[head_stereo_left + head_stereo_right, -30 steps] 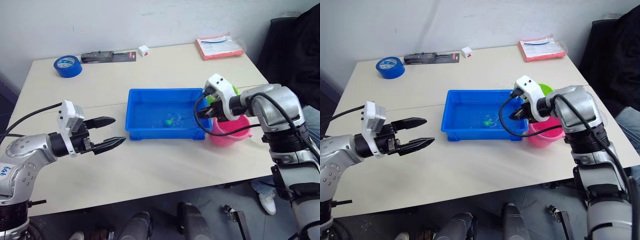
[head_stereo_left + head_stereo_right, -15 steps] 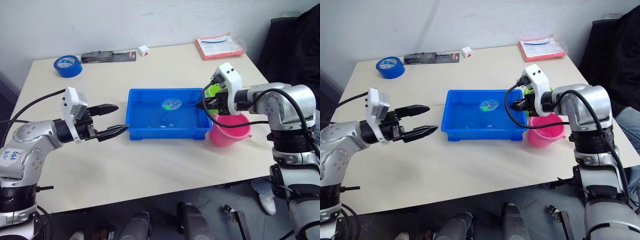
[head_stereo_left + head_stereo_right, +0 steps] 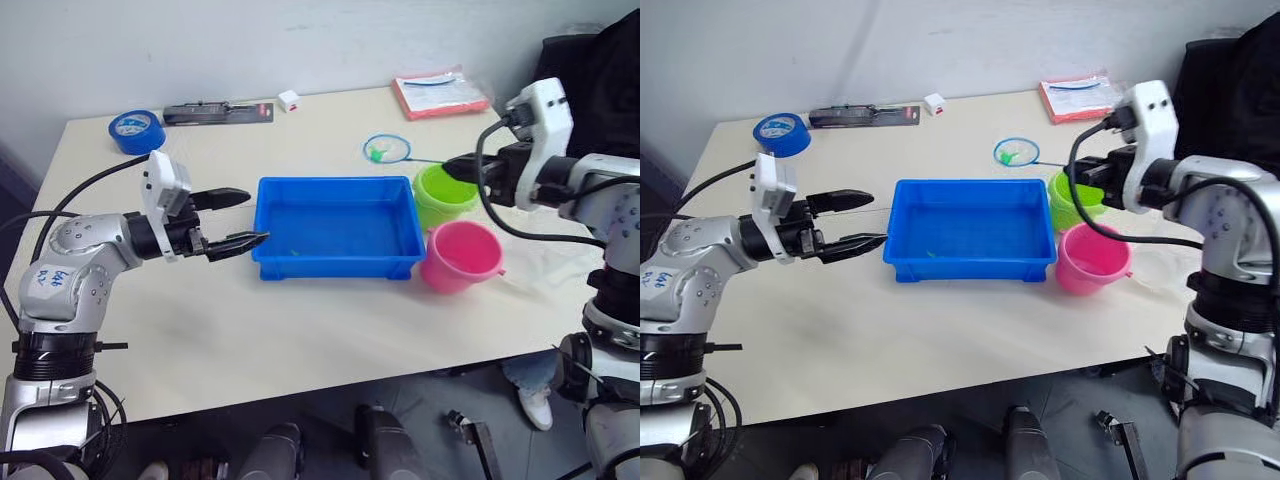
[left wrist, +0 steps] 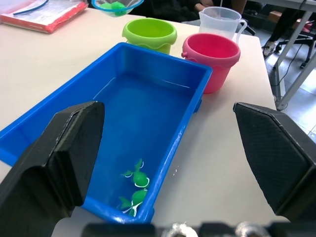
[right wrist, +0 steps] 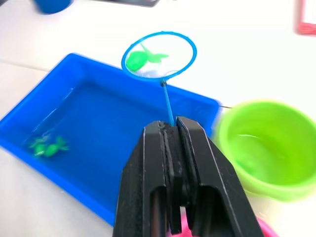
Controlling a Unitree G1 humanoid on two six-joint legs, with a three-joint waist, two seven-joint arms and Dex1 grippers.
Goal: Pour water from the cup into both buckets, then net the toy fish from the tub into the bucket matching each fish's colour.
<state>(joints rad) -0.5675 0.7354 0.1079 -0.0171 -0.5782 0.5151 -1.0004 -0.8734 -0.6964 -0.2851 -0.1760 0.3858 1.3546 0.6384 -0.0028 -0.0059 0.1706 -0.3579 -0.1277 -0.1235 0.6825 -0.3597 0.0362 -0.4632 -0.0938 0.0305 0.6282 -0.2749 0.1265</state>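
The blue tub (image 3: 335,228) sits mid-table with water and two green toy fish (image 4: 136,177) near its left end. To its right stand the lime green bucket (image 3: 445,195) and, nearer, the pink bucket (image 3: 460,256). The clear cup (image 4: 220,19) stands behind the buckets in the left wrist view. My right gripper (image 3: 452,166) is shut on the thin handle of a blue-rimmed net (image 3: 386,149). The net holds one green fish (image 5: 138,59) and hangs beyond the tub's far rim, left of the green bucket. My left gripper (image 3: 258,216) is open at the tub's left end, holding nothing.
At the table's far edge lie a blue tape roll (image 3: 135,131), a black tool pack (image 3: 217,113), a small white box (image 3: 288,100) and a red packet (image 3: 440,93). Dark cloth (image 3: 590,80) hangs at the far right.
My right gripper has lifted the net with the green fish out of the tub and swung it back and right toward the green bucket. My left gripper has moved right to the tub's left end.
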